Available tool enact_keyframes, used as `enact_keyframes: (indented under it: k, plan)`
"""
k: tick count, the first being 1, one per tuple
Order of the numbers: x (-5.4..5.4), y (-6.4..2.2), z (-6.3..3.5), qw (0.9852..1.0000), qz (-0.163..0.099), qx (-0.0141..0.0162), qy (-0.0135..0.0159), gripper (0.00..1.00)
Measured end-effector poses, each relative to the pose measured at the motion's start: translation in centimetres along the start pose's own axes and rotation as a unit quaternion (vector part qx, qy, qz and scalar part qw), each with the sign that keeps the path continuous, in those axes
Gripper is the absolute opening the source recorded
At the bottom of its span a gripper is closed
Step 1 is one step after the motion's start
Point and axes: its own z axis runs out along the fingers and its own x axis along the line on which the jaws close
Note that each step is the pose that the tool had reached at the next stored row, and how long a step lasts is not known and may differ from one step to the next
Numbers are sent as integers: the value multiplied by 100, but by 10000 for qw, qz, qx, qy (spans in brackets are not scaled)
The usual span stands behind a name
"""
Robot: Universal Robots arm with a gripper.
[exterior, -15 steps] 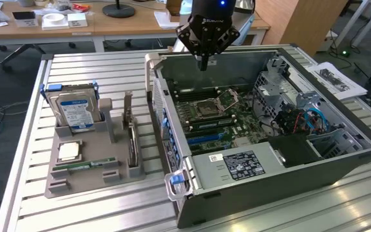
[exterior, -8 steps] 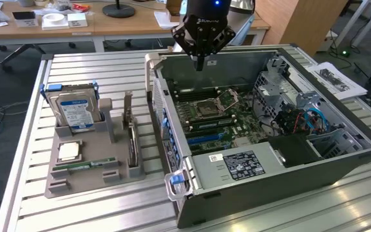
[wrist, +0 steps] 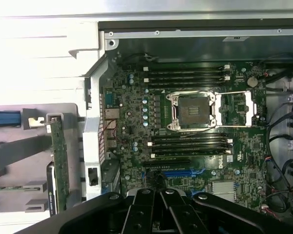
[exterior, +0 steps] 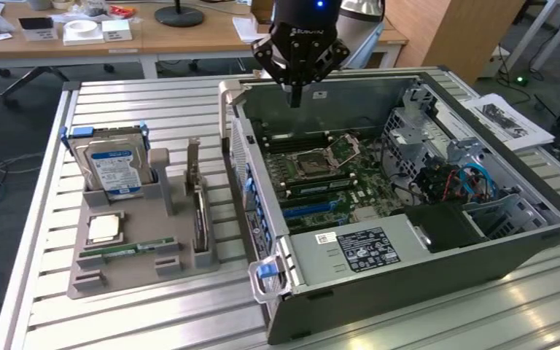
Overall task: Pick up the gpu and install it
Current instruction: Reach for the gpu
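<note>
The surface [exterior: 134, 109] is pale silver metal, ribbed in long parallel slats. On it, the tray [exterior: 125, 278] is plain grey. The hard drive [exterior: 114, 171] is silver with a blue label and blue side rails. The gpu [wrist: 60, 165] shows a green board edge speckled with tiny parts, and the memory stick [exterior: 129, 250] is green too. The computer case [exterior: 455, 270] is dark grey outside and lighter grey inside, with a blue latch [exterior: 265, 273]. Its motherboard [wrist: 136, 122] is dark green with black slots, one blue slot [wrist: 178, 173] and a silver socket frame [wrist: 193, 111]. The hand [exterior: 297, 98] is black.
</note>
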Motion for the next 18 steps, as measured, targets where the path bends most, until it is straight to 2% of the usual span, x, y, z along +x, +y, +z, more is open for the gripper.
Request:
enact_keyframes:
  k: [18]
  plan:
    - [178, -13, -5, 10000, 0, 0, 0, 11]
